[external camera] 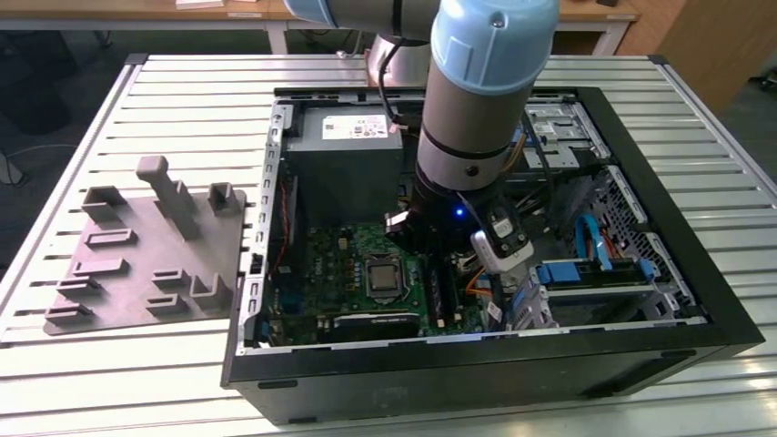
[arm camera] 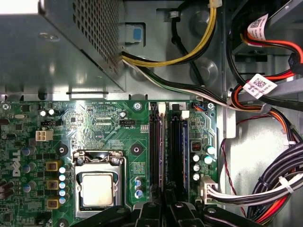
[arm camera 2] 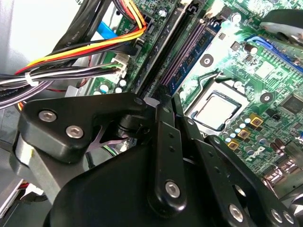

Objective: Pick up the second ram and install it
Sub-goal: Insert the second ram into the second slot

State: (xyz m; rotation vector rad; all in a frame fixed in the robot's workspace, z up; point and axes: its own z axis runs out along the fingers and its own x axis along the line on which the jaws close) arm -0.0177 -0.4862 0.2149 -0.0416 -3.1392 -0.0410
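A slatted pale metal surface [external camera: 182, 91] carries an open black computer case [external camera: 486, 364], lying on its side with its inside facing up; on the surface just beside the case, at the exterior view's left, lies a grey fixture plate [external camera: 146, 264] with upright blocks; behind the surface stand wooden desks [external camera: 122, 11] on white legs, with a dark floor [external camera: 36, 91] at the exterior view's left and a wooden panel [external camera: 716, 45] at its right.

The robot arm [external camera: 486, 91], grey with pale blue caps, reaches straight down into the case, between the grey power supply [external camera: 346, 155] and the drive bays with blue fittings [external camera: 570, 273].

The gripper [arm camera: 164, 210] hangs low over the green motherboard [arm camera: 94, 118], at one end of the long black memory slots, beside the silver processor socket [arm camera: 97, 189]; the second ram [arm camera: 162, 151] stands on edge in the slot nearer the socket, a thin dark strip running under the gripper; the jaws sit close on either side of its near end, but whether they are clenched on it or released I cannot tell.

The neighbouring slot [arm camera: 183, 151] shows a bluish edge along its length; bundles of black, white, red and yellow cables [arm camera: 284, 189] run along the case wall near the slots.
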